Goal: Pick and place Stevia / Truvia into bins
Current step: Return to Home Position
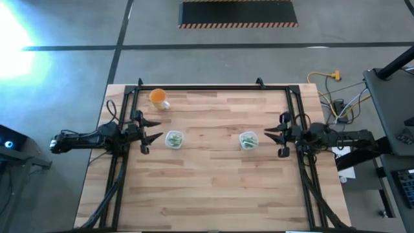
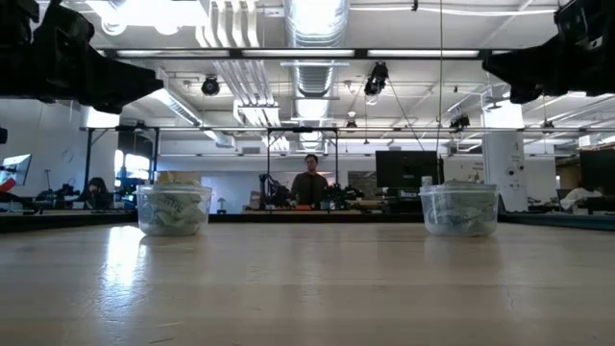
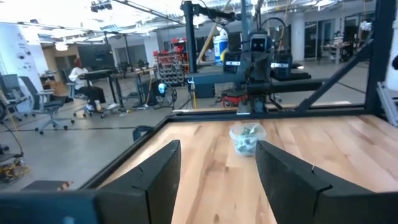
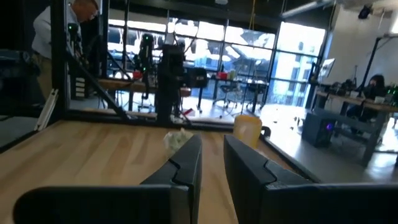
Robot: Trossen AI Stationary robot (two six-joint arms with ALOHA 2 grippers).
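Sachets [image 1: 173,139] sit in both bins [image 2: 459,190] — none on the surface [image 1: 207,184]; placing appears complete. Left gripper [image 1: 155,131], right gripper [image 1: 268,134] flank bins, fingers apart.

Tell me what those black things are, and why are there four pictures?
They are two robot arms working at a wooden table. Each arm ends in a hand with two fingers.

One picture looks straight down from above. One looks level along the table top. The other two come from little cameras on the arms' wrists, so you see each arm's own dark fingers up close.

The left hand and the right hand are both open and hold nothing. Between them stand two clear tubs, the left bin and the right bin. Both have pale green sachets inside. An orange cup stands near the table's edge, apart from the bins.
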